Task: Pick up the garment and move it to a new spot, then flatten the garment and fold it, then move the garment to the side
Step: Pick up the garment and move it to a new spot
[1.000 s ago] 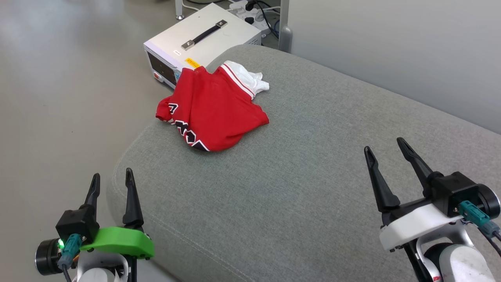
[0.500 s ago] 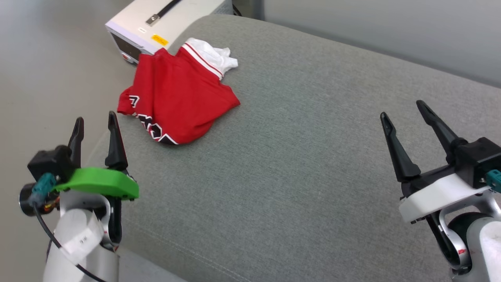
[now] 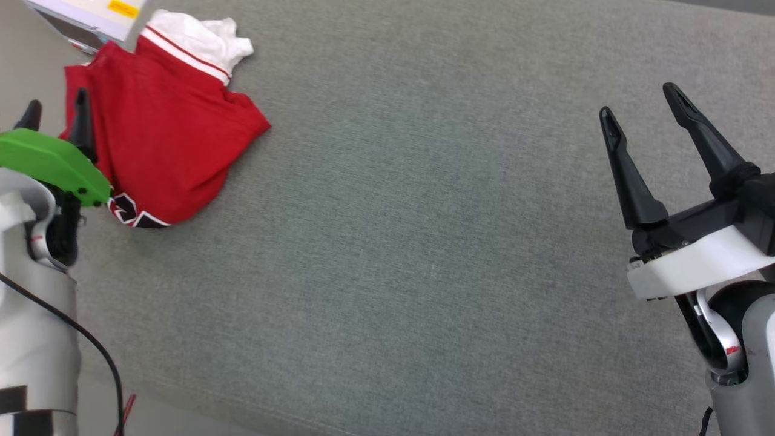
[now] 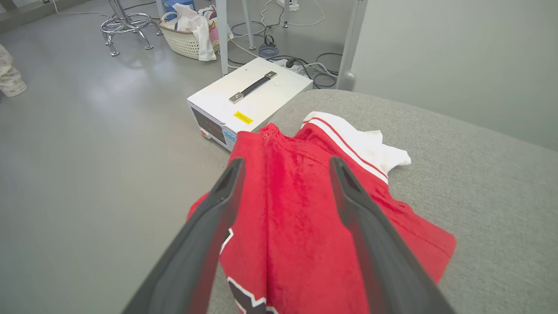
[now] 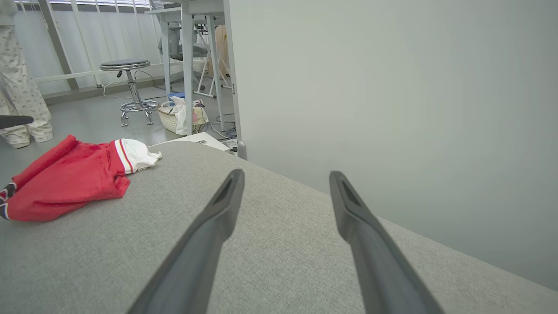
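Bright, even daylight; soft shadows, sharp pictures.
Pale glare sheens the smooth grey floor (image 4: 104, 89) at the left wrist view's upper left; tall white-framed windows (image 5: 87, 39) glow at the right wrist view's upper left, where uprights lean.

A: What sits near the grey cushion (image 3: 424, 242)?
B: A white box (image 4: 279, 93) with a black handle (image 4: 253, 87), on the floor (image 4: 87, 152) just beside it. Farther back: a stool (image 4: 126, 19), a basket (image 4: 181, 41) and loose cables (image 4: 320, 74).
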